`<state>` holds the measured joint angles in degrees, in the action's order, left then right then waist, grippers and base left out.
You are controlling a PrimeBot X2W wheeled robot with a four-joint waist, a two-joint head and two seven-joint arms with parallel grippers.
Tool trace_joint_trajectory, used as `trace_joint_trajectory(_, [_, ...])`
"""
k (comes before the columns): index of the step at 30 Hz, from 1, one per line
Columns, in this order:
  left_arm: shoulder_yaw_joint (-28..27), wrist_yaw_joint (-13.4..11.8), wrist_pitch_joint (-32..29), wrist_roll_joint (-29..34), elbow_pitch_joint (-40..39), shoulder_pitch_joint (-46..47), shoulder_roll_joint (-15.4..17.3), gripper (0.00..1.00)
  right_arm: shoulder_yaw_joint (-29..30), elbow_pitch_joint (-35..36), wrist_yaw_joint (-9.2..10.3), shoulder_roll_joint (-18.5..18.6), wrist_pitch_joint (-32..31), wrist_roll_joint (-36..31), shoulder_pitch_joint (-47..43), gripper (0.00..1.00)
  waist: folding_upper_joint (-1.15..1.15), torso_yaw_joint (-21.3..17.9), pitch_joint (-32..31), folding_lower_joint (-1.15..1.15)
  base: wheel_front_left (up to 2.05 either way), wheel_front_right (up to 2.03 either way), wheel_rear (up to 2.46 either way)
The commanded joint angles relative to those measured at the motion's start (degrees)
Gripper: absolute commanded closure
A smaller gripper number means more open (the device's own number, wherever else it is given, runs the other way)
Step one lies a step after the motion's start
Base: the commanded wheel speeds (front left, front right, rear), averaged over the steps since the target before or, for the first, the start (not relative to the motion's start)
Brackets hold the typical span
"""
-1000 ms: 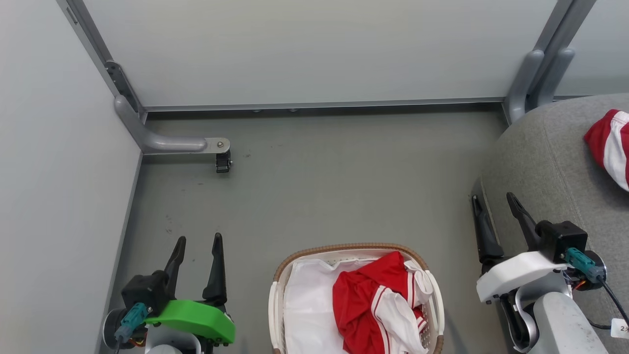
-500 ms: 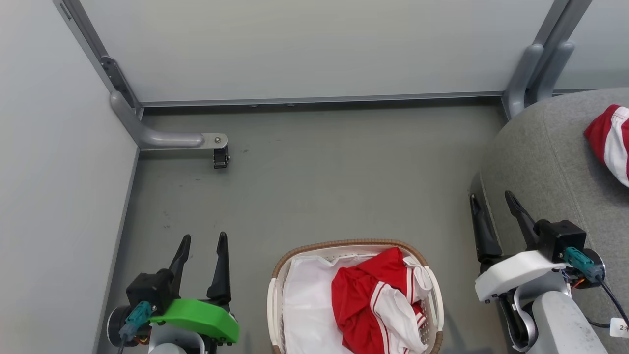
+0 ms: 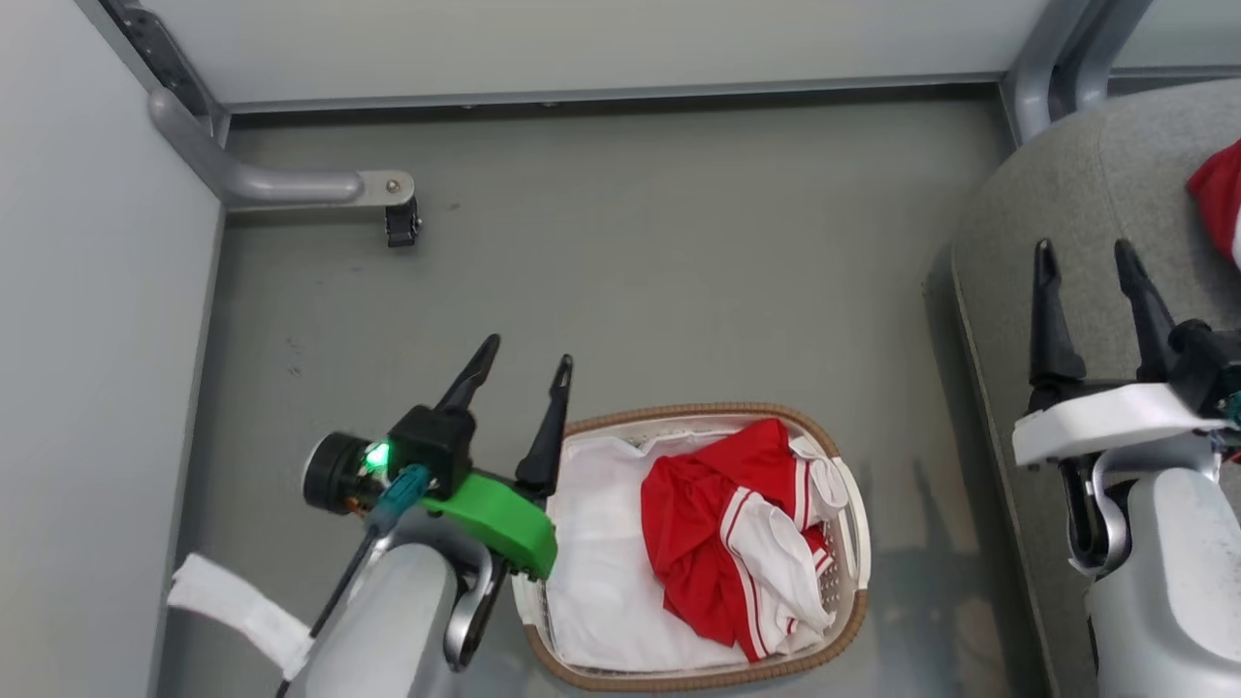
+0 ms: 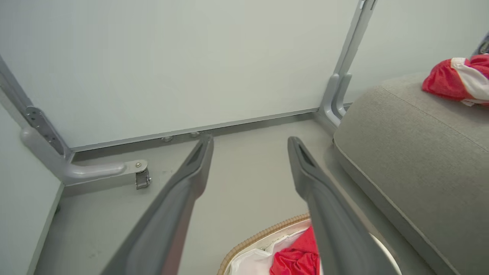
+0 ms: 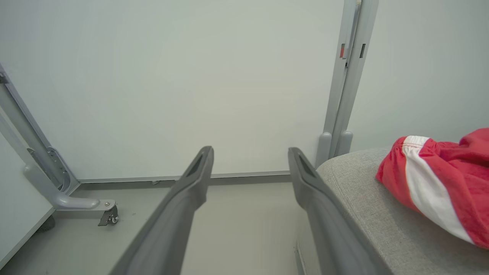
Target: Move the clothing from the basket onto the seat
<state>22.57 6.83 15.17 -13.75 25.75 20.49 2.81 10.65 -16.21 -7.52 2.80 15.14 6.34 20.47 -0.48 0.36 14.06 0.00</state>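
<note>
A crumpled red garment with white stripes (image 3: 737,538) lies in the right half of the oval white basket (image 3: 848,620) with a brown woven rim, on a white liner sheet (image 3: 601,582). Another red and white garment (image 3: 1220,194) (image 5: 439,183) (image 4: 458,78) rests on the grey seat (image 3: 1086,194) (image 4: 412,152) at the right. My left gripper (image 3: 528,351) is open and empty, hanging over the basket's left rim with its fingers pointing away over the floor. My right gripper (image 3: 1084,250) is open and empty over the seat's left edge.
Pale partition walls close the space at the back and left. A grey metal foot with a small caster (image 3: 399,223) juts onto the grey floor at the back left. A second grey post (image 3: 1052,58) stands at the back right beside the seat.
The head camera has tilted down, shifting the whole picture. My left arm has swung right, toward the basket's left rim. My right gripper has moved forward over the seat edge.
</note>
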Motion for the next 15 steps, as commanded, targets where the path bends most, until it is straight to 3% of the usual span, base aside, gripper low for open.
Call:
trace_joint_trajectory(1, [2.05, 0.32, -0.03, 0.53, 1.53, 2.61, 0.17, 0.0, 0.72, 0.71, 0.06, 0.2, 0.02, -0.59, 1.6, 0.0, 0.48, -2.11, 7.04, 0.0, 0.0, 0.0, 0.0])
trace_joint_trajectory(8, [15.69, 0.66, -0.02, 0.17, 12.23, 12.83, 0.26, 0.0, 2.15, 3.76, 0.06, 0.17, 0.01, 0.28, 7.72, 0.0, 0.48, -5.73, 18.14, 0.0, 0.0, 0.0, 0.0])
trace_joint_trajectory(15, [27.23, 0.7, -1.08, -1.64, 24.02, 20.25, 0.28, 0.0, -0.52, 6.04, 0.06, 0.15, 0.02, 2.31, 13.22, 0.0, 0.48, -10.94, 28.19, 0.0, 0.0, 0.0, 0.0])
